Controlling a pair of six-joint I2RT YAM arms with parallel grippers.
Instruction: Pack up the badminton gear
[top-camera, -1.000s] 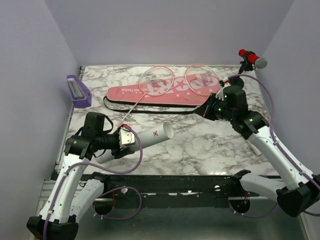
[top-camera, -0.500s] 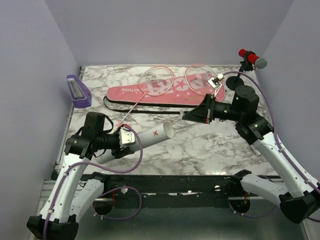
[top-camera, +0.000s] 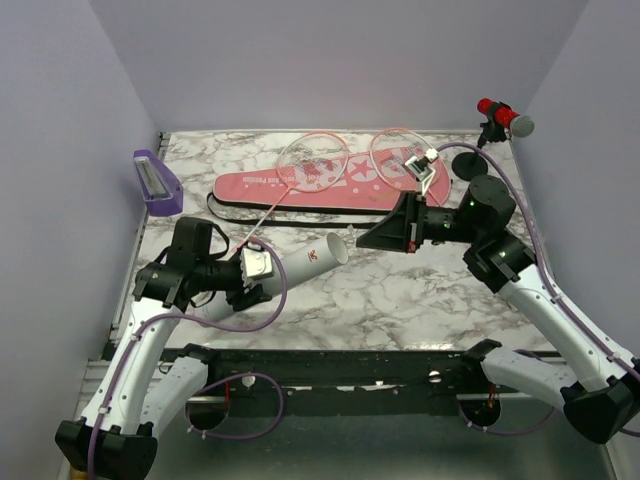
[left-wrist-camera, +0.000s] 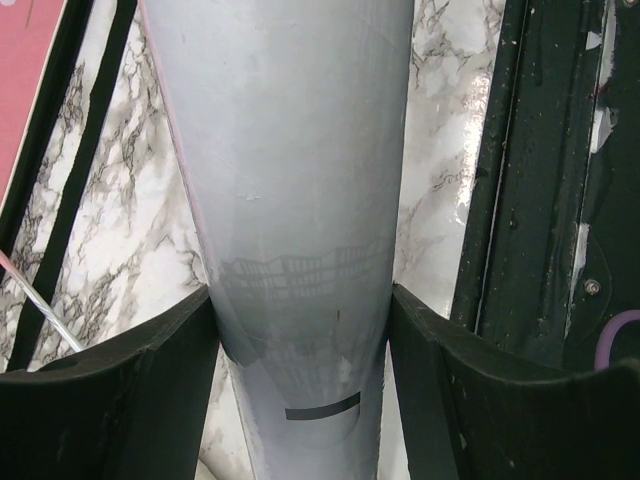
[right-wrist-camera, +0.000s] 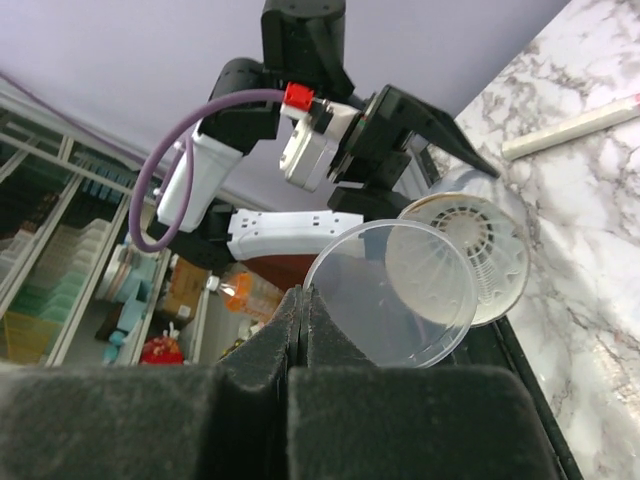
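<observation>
Swung leftward since before, right gripper (right-wrist-camera: 302, 300) jaws pinch a clear round plastic lid (right-wrist-camera: 392, 292) just beside the mouth of the long white cylindrical tube (top-camera: 292, 270). Left gripper (left-wrist-camera: 300, 330) jaws clamp that tube. Its red logo (top-camera: 313, 266) and the white lettering on the long pink-and-black racket bag (top-camera: 262, 186) are too small to read.

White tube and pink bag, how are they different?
The white tube is round and gripped in the left hand; the pink bag is flat and lies on the table. The tube is white; the bag is pink with white writing. Both are long.
</observation>
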